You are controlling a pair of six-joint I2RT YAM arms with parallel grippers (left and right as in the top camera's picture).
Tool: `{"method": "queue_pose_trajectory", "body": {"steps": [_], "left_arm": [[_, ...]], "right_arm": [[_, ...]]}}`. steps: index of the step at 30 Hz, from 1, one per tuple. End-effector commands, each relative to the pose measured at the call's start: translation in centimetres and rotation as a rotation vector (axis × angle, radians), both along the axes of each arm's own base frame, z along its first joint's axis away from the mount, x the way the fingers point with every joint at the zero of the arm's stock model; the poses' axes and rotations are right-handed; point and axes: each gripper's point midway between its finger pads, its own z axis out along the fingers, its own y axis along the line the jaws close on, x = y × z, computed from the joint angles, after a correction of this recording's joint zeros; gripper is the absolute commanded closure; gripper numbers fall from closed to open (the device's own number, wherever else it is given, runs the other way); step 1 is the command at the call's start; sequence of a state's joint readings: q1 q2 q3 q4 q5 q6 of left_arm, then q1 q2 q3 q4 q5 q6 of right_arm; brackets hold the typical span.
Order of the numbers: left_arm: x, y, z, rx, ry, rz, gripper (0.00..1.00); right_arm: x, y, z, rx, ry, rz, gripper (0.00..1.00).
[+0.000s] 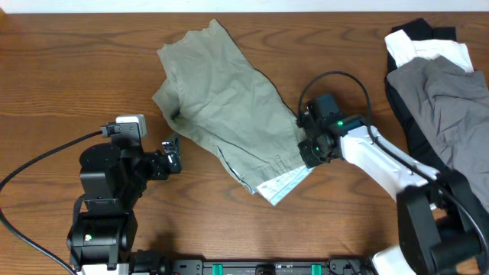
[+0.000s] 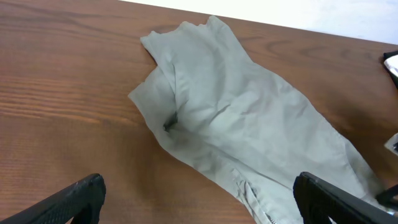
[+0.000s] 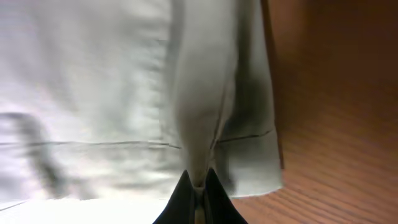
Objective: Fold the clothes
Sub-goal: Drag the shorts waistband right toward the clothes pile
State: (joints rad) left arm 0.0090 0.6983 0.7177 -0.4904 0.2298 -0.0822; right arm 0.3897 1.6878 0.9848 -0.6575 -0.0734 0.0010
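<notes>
The khaki-green shorts (image 1: 229, 99) lie crumpled across the middle of the wooden table, with white pocket lining (image 1: 283, 183) sticking out at their lower right end. My right gripper (image 1: 306, 145) sits at that right edge, shut on a pinched ridge of the shorts' fabric (image 3: 199, 124); its dark fingertips (image 3: 186, 196) meet around the fold. My left gripper (image 1: 170, 156) stands open just left of the shorts, above bare wood, with the cloth (image 2: 236, 118) spread ahead of its wide-apart fingers (image 2: 81, 196).
A pile of other garments lies at the right edge: slate-grey cloth (image 1: 451, 107) over black (image 1: 405, 107) and white (image 1: 428, 50) pieces. Bare wood (image 1: 69, 76) fills the table's left side. Cables trail from both arms.
</notes>
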Motion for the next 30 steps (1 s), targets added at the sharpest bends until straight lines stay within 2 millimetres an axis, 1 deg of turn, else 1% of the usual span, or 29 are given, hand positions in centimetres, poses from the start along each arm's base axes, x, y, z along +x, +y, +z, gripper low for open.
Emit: {"method": "queue_pose_trajectory", "body": {"steps": [1, 2, 3, 4, 5, 7, 8, 9, 11, 13, 14, 15, 16, 17, 19, 21, 22, 23, 25, 27, 28, 29, 30], "left_arm": [[0.1, -0.1, 1.0, -0.011, -0.022, 0.0, 0.02], [0.1, -0.1, 1.0, -0.011, -0.022, 0.0, 0.02], [0.1, -0.1, 1.0, -0.011, -0.022, 0.0, 0.02], [0.1, -0.1, 1.0, -0.011, -0.022, 0.0, 0.02], [0.1, -0.1, 1.0, -0.011, -0.022, 0.0, 0.02], [0.1, -0.1, 1.0, -0.011, -0.022, 0.0, 0.02], [0.1, -0.1, 1.0, -0.011, -0.022, 0.0, 0.02], [0.1, -0.1, 1.0, -0.011, -0.022, 0.0, 0.02], [0.1, -0.1, 1.0, -0.011, -0.022, 0.0, 0.02], [0.1, -0.1, 1.0, -0.011, -0.022, 0.0, 0.02], [0.1, -0.1, 1.0, -0.011, -0.022, 0.0, 0.02], [0.1, -0.1, 1.0, -0.011, -0.022, 0.0, 0.02], [0.1, -0.1, 1.0, -0.011, -0.022, 0.0, 0.02], [0.1, -0.1, 1.0, -0.011, -0.022, 0.0, 0.02], [0.1, -0.1, 1.0, -0.011, -0.022, 0.0, 0.02], [0.1, -0.1, 1.0, -0.011, -0.022, 0.0, 0.02], [0.1, -0.1, 1.0, -0.011, -0.022, 0.0, 0.02], [0.1, -0.1, 1.0, -0.011, -0.022, 0.0, 0.02], [0.1, -0.1, 1.0, -0.011, -0.022, 0.0, 0.02], [0.1, -0.1, 1.0, -0.011, -0.022, 0.0, 0.02], [0.1, -0.1, 1.0, -0.011, -0.022, 0.0, 0.02], [0.1, -0.1, 1.0, -0.011, -0.022, 0.0, 0.02], [0.1, -0.1, 1.0, -0.011, -0.022, 0.0, 0.02]], "right_arm": [[3.5, 4.2, 8.8, 0.104, -0.265, 0.14, 0.99], [4.3, 4.2, 10.7, 0.09, -0.332, 0.136, 0.99], [5.5, 3.8, 12.8, 0.06, -0.412, 0.097, 0.99], [6.7, 2.9, 14.9, 0.026, -0.492, 0.031, 0.99], [7.7, 1.9, 16.5, -0.005, -0.554, -0.029, 0.99], [9.6, -1.0, 19.2, -0.086, -0.664, -0.153, 0.99], [10.4, -2.5, 20.1, -0.121, -0.699, -0.215, 0.99], [11.2, -4.5, 20.9, -0.154, -0.737, -0.301, 0.99], [12.3, -8.7, 21.6, -0.192, -0.782, -0.483, 0.99], [13.0, -13.6, 21.3, -0.2, -0.791, -0.698, 0.99], [13.3, -15.6, 20.7, -0.195, -0.783, -0.776, 0.94], [13.5, -17.2, 20.0, -0.188, -0.765, -0.831, 0.85], [13.8, -18.7, 18.9, -0.18, -0.735, -0.867, 0.81], [14.0, -19.9, 17.7, -0.169, -0.698, -0.882, 0.78], [13.9, -21.2, 15.3, -0.146, -0.618, -0.896, 0.77], [13.4, -21.8, 13.1, -0.127, -0.531, -0.899, 0.71], [13.2, -21.8, 12.4, -0.118, -0.5, -0.895, 0.71], [12.9, -21.6, 11.7, -0.112, -0.471, -0.89, 0.71], [12.5, -21.2, 11.0, -0.11, -0.434, -0.87, 0.71], [12.2, -20.2, 10.6, -0.103, -0.4, -0.813, 0.71], [12.0, -19.4, 10.3, -0.089, -0.374, -0.768, 0.7], [11.4, -18.3, 9.7, -0.069, -0.329, -0.714, 0.7], [11.0, -18.0, 9.5, -0.065, -0.308, -0.698, 0.69]]}}
